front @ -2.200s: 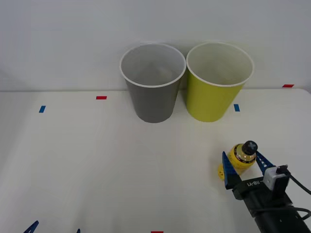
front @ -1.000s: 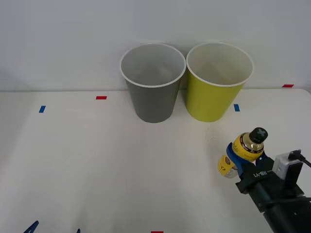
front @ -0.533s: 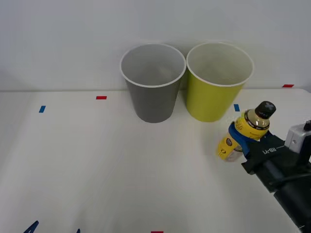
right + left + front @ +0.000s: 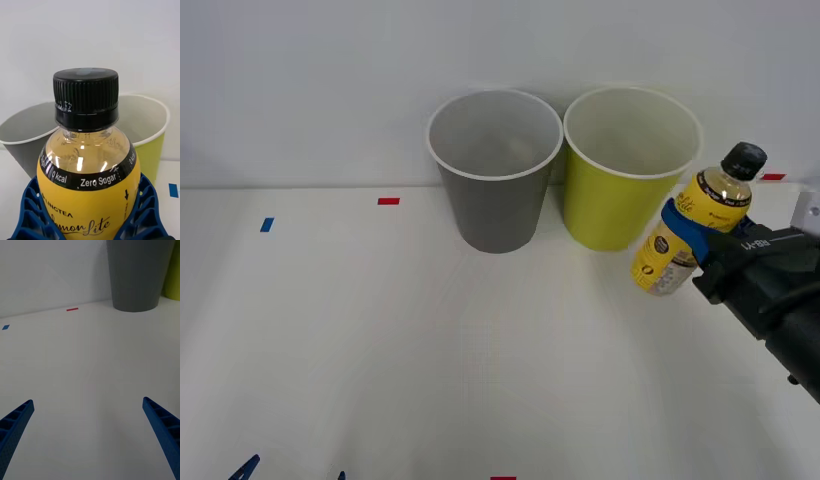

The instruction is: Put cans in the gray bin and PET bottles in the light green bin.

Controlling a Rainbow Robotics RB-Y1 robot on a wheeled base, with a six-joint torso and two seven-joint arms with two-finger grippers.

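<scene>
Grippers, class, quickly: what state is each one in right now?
Left gripper: open, empty, low over the table.
Right gripper: shut on the PET bottle, lifted beside the light green bin.

The gray bin (image 4: 495,170) and the light green bin (image 4: 630,168) stand upright side by side at the far edge of the worktop (image 4: 380,340), gray on the left. The PET bottle (image 4: 695,222), yellow-labelled and black-capped, is held tilted above the worktop, just right of the light green bin.

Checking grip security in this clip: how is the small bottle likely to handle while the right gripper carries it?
The bottle looks empty, so probably light for its size. Its glossy label may be slippery, though the right gripper has ribbed fingers wrapped around it. It hangs tilted beside the green bin, so it could swing slightly.
</scene>
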